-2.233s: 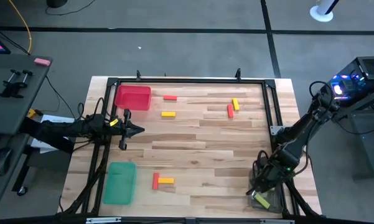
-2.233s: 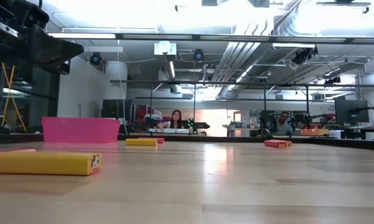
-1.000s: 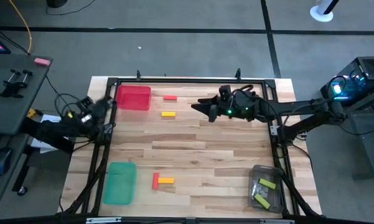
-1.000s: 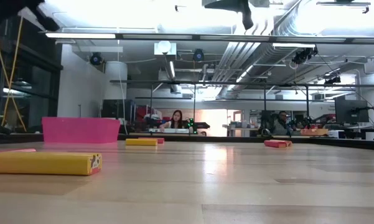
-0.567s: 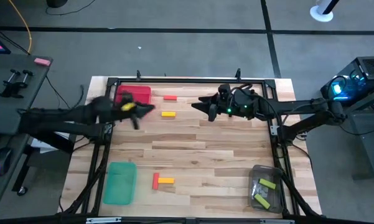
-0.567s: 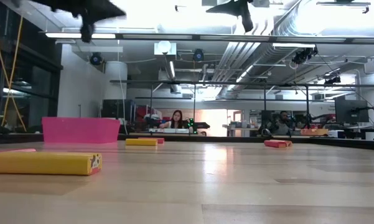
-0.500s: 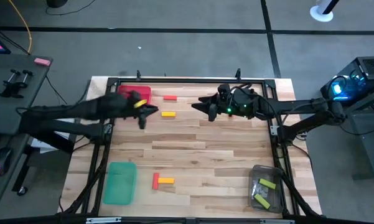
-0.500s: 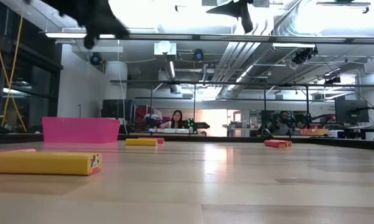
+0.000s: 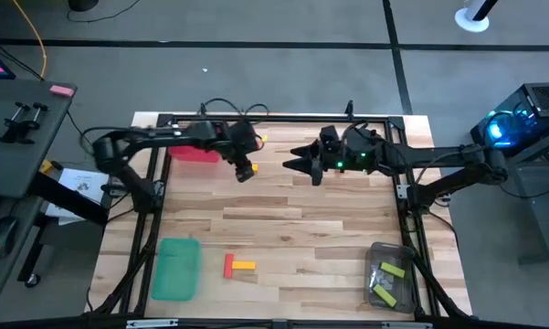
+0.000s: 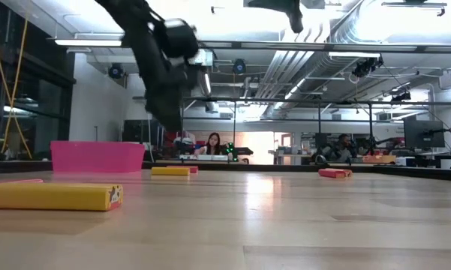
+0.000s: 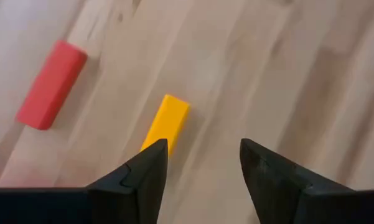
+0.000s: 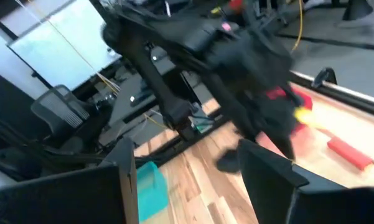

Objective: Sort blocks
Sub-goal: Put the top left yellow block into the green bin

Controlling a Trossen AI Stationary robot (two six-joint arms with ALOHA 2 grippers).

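Observation:
My left gripper point(image 9: 244, 172) hangs open, pointing down, over a yellow block point(image 11: 168, 124) lying flat on the table's far left part; its fingers stand just short of the block, touching nothing. A red block point(image 11: 51, 84) lies beside it, nearer the red tray point(image 9: 187, 153). My right gripper point(image 9: 290, 163) hovers open and empty high over the far middle of the table. Near the front, a red block point(image 9: 228, 266) and a yellow block point(image 9: 245, 265) lie touching in a T. Light green blocks point(image 9: 389, 281) lie in the clear tray point(image 9: 373, 256).
A green tray point(image 9: 175, 268) sits at the near left corner. In the low view one more red block point(image 10: 335, 173) lies at the far right. A dark frame point(image 9: 274, 119) runs round the table. People sit in the room behind.
My left gripper has swung from the table's left edge toward the right, past the red tray, and has come down over the yellow block. My right gripper has risen from the near right corner to high over the far middle of the table. No block has moved.

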